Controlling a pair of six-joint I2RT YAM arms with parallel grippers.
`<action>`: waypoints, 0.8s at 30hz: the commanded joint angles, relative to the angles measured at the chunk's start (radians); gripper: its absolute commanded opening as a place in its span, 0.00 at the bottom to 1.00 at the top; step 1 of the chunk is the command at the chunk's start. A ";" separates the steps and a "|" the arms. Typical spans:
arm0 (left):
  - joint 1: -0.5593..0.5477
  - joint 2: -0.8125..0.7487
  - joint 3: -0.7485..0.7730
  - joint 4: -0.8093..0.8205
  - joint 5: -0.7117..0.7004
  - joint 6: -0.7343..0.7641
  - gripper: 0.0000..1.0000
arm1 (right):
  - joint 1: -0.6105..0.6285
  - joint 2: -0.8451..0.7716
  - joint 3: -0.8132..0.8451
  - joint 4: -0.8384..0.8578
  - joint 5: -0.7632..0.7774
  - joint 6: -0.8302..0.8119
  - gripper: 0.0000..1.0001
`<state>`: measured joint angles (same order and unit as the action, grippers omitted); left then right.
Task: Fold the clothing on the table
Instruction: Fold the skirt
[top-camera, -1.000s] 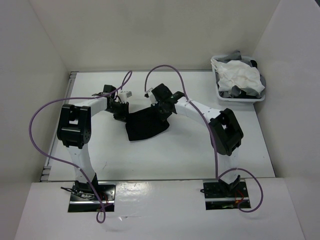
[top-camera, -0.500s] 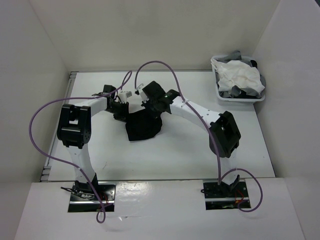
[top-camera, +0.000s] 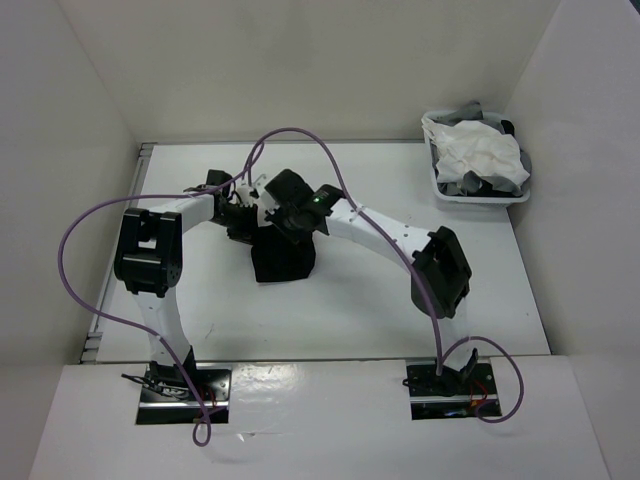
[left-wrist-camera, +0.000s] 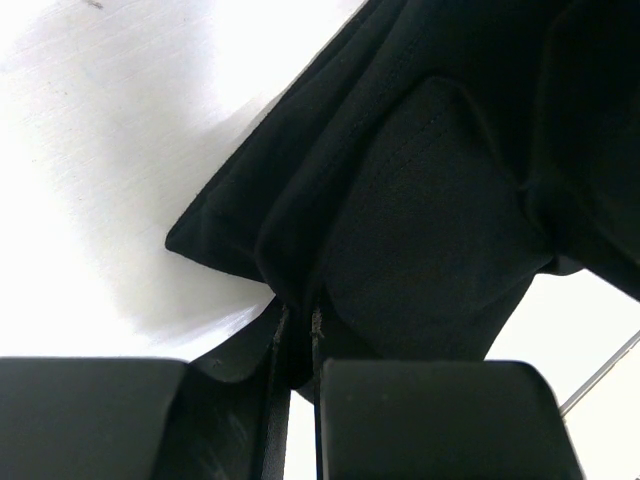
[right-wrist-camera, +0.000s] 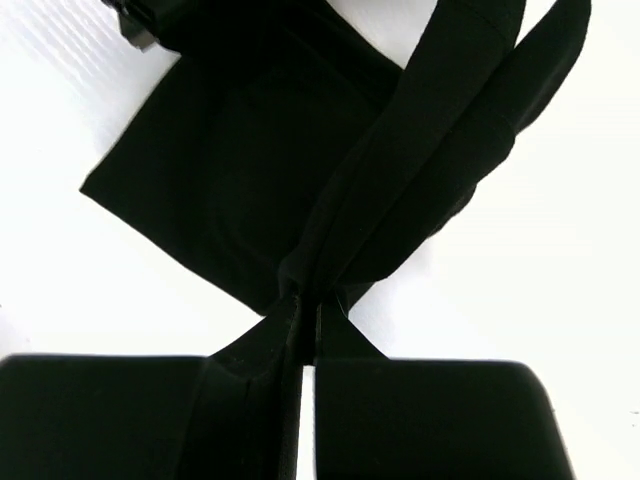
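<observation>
We see the clothing (top-camera: 283, 258) lying on the worktop (top-camera: 380, 300) a little left of the middle, under and between the two wrists. It is a black heap, partly doubled over on itself.

The left gripper (left-wrist-camera: 298, 316) is nearly closed, its jaws pinching a thin fold at the garment's edge, and from its own camera the cloth fans out and away from that pinch. The right gripper (right-wrist-camera: 306, 306) is clamped tight on another fold. From there a long doubled band of fabric runs up and to the right, above a flat part of the garment that lies spread on the white surface.

Compared with a second ago, the right arm has swung to the left, carrying its held edge across toward the left gripper, and the two wrists now sit just beside each other. The garment, which reached out to the right before, is now drawn into a narrower, more compact shape. The left arm has kept its place and its grip. The purple cable (top-camera: 330, 165) over the right arm now arches higher and further left.

In the far right corner, the basket (top-camera: 478, 199) of white and grey cloth is as it was.
</observation>
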<state>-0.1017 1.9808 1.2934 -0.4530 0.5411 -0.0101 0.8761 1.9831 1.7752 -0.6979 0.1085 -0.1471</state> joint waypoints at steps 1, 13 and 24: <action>0.002 0.009 -0.002 -0.007 0.030 -0.013 0.00 | 0.029 0.023 0.073 -0.011 0.000 0.004 0.00; 0.002 0.009 -0.002 -0.007 0.039 -0.013 0.00 | 0.075 0.114 0.173 -0.048 -0.058 0.023 0.00; 0.002 0.009 -0.002 -0.007 0.039 -0.013 0.00 | 0.084 0.114 0.182 -0.075 -0.226 0.021 0.45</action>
<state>-0.1013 1.9808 1.2934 -0.4561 0.5488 -0.0120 0.9497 2.1044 1.9076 -0.7483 -0.0372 -0.1246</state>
